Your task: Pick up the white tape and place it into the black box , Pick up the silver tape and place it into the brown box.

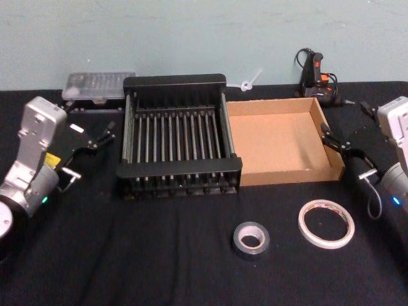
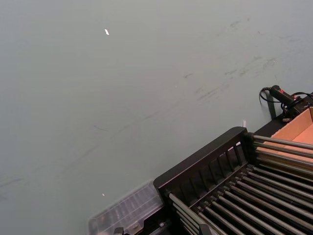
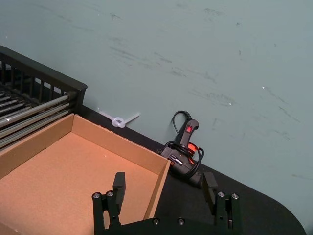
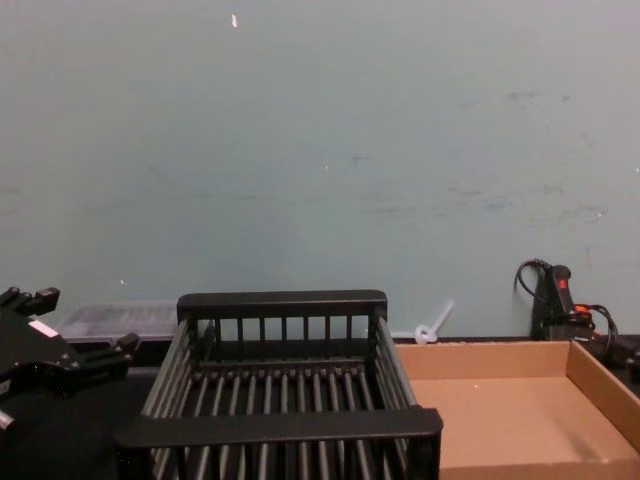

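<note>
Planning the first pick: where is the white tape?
In the head view, the white tape lies on the table's near right, beside the silver tape, in front of the brown box.

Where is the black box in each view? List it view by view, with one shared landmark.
Head view: the black box sits at centre, left of the brown box.
Left wrist view: one corner, between a clear case and the brown box.
Right wrist view: a corner rim beyond the brown box.
Chest view: low centre.
Shared landmark: the brown box beside it.
</note>
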Available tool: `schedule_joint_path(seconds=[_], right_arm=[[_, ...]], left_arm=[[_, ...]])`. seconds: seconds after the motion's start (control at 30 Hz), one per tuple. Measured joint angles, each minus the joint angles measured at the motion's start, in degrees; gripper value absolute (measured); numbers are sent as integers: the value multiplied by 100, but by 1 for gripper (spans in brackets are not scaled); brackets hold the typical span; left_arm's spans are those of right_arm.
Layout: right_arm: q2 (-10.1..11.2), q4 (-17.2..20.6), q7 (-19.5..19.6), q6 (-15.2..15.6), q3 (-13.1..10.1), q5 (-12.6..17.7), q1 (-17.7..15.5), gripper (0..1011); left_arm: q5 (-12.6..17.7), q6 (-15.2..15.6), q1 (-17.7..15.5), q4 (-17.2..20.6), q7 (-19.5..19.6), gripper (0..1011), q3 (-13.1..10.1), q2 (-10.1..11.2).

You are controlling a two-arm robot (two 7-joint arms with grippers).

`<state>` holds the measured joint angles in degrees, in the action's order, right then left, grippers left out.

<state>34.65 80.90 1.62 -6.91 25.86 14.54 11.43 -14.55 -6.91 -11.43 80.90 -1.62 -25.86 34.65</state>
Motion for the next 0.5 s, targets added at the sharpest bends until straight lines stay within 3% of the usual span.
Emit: schedule_joint_path(seconds=[0.5], right_arm=[[0, 0, 0, 0, 0, 0, 0, 1002]], left_arm=[[0, 0, 0, 0, 0, 1001, 0, 0]])
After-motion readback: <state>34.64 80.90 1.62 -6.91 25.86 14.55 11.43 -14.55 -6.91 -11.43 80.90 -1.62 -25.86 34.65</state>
